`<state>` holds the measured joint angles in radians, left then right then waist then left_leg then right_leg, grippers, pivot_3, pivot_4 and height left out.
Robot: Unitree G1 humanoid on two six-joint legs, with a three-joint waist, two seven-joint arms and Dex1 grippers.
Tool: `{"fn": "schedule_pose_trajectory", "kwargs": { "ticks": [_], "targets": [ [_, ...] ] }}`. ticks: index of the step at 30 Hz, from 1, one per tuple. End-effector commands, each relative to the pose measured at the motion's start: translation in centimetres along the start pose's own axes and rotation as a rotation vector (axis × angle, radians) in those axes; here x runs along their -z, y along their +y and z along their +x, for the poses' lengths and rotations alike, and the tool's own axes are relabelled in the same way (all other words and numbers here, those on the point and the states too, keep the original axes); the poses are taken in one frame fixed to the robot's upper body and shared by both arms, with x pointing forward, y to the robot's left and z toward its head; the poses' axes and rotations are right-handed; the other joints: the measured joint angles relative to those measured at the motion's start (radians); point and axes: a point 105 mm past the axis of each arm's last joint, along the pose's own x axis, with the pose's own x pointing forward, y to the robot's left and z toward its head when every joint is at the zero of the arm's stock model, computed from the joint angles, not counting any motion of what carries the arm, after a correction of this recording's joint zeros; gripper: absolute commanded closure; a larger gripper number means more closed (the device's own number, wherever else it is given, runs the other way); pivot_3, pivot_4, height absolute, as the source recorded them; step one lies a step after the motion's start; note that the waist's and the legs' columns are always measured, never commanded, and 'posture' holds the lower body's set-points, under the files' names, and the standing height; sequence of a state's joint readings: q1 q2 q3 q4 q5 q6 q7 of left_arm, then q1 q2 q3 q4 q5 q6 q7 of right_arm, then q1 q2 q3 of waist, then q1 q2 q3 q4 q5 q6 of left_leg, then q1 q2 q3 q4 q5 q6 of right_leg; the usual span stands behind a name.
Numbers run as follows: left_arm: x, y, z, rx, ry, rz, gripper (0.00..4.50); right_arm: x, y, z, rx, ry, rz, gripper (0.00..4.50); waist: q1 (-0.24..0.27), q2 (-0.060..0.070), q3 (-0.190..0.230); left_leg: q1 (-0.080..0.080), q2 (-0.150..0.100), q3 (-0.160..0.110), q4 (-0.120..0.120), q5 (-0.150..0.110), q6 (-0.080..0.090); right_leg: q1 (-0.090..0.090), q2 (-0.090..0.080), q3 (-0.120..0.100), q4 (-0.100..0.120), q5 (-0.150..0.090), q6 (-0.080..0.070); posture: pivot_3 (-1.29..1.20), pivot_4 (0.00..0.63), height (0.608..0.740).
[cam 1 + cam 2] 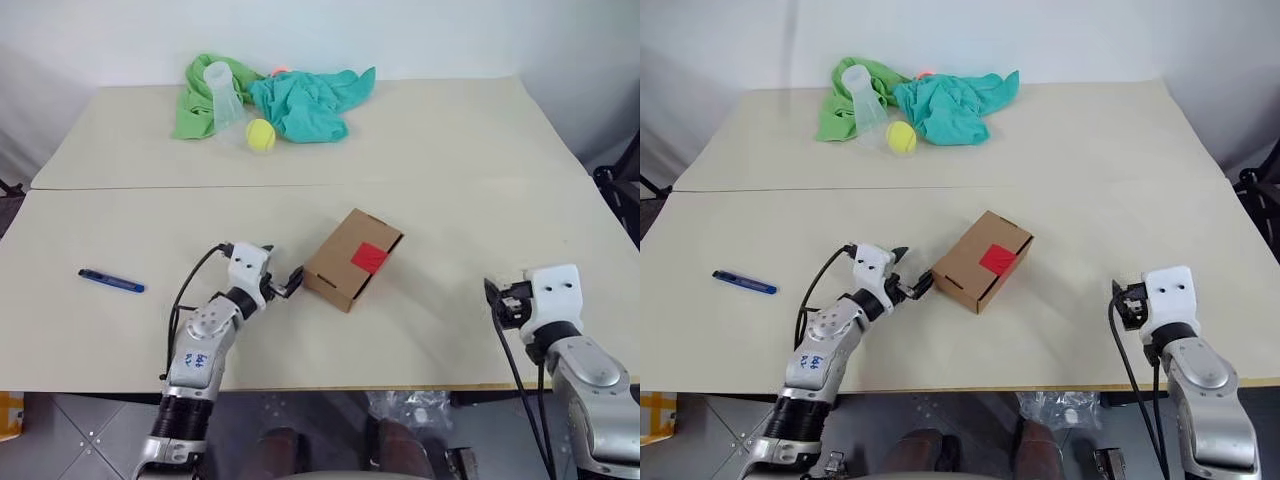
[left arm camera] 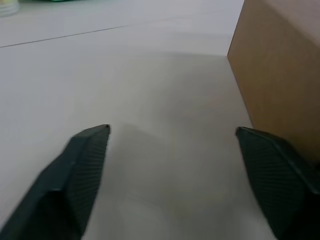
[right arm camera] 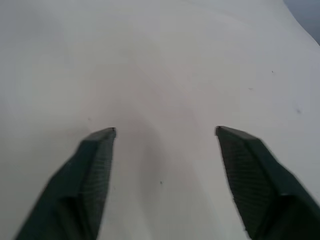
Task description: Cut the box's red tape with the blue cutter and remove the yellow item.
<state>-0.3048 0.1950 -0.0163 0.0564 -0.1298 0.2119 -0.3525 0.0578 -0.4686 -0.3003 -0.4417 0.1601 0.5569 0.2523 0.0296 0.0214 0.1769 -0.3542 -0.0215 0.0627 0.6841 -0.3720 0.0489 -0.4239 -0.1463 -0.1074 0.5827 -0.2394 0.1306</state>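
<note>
Box sits shut just beyond the left gripper, red tape on top; one spread finger is right beside its brown side wall, nothing held. Blue cutter lies well off to that gripper's left. Right gripper hovers with fingers apart over bare table, well right of the box.

Bare table all round the box, except at its near-left end, where the spread left gripper sits just beside the cardboard. Open tabletop between the box and the blue cutter, well apart. Far edge crowded by green cloths, a clear cup and a tennis ball. Nothing between the parted fingers of the right gripper.
</note>
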Motion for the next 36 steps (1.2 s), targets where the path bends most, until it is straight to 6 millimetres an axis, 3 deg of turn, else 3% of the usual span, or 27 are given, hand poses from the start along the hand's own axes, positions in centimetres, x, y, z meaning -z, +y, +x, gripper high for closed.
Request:
{"fn": "schedule_pose_trajectory", "kwargs": {
  "ticks": [1, 6, 11, 18, 27, 33, 36],
  "targets": [
    [0.2, -0.4, 1.3, 0.033, 0.010, 0.008, 1.52, -1.8, 0.6, 0.7, -0.039, -0.045, 0.003, 2.75, -0.001, 0.000, 0.000, 0.000, 0.000, 0.000, 0.000, 0.000, 0.000, 0.000, 0.000, 0.000, 0.000, 0.000, 0.000, 0.00, 0.150, 0.740],
    [0.3, -1.0, 2.2, 0.102, 0.022, 0.006, 3.06, -2.9, 2.1, 2.4, -0.114, -0.050, 0.050, 4.49, -0.002, 0.000, 0.000, 0.000, 0.000, 0.000, 0.001, 0.001, 0.000, 0.001, 0.000, 0.000, 0.000, 0.001, 0.001, 0.00, 0.150, 0.740],
    [0.2, -1.7, 2.3, 0.172, 0.023, 0.017, 4.46, -4.9, 5.7, 4.1, -0.282, -0.064, 0.086, 4.50, -0.003, 0.000, 0.000, 0.000, -0.001, 0.000, 0.002, 0.002, 0.001, 0.001, -0.001, 0.000, 0.001, 0.001, 0.001, 0.00, 0.150, 0.740],
    [-0.2, -2.6, 2.2, 0.246, 0.014, 0.030, 4.46, -6.5, 10.1, 4.9, -0.520, -0.034, 0.046, 4.50, -0.003, 0.000, 0.000, -0.001, -0.002, -0.001, 0.002, 0.001, 0.001, 0.001, -0.001, -0.001, 0.000, 0.001, 0.001, 0.00, 0.150, 0.740],
    [-0.7, -5.8, 2.3, 0.421, 0.062, -0.032, 4.46, -10.0, 12.2, 6.7, -0.647, -0.072, 0.014, 4.50, -0.005, -0.001, 0.000, -0.001, -0.002, -0.002, 0.005, 0.001, 0.001, 0.001, -0.001, -0.002, 0.001, 0.001, 0.002, 0.00, 0.150, 0.740],
    [-0.8, -9.5, 1.1, 0.643, 0.150, -0.076, 4.46, -11.0, 13.2, 7.8, -0.701, -0.086, -0.040, 4.50, -0.007, -0.001, 0.000, -0.003, -0.002, -0.003, 0.006, 0.001, 0.001, 0.001, -0.001, -0.003, 0.001, 0.001, 0.002, 0.00, 0.150, 0.740],
    [-1.1, -10.3, 0.9, 0.678, 0.162, -0.086, 4.46, -11.1, 13.3, 8.2, -0.702, -0.100, -0.078, 4.50, -0.008, -0.001, 0.000, -0.003, -0.002, -0.003, 0.006, 0.001, 0.001, 0.001, -0.001, -0.003, 0.001, 0.001, 0.002, 0.00, 0.150, 0.740]
  ]
}}
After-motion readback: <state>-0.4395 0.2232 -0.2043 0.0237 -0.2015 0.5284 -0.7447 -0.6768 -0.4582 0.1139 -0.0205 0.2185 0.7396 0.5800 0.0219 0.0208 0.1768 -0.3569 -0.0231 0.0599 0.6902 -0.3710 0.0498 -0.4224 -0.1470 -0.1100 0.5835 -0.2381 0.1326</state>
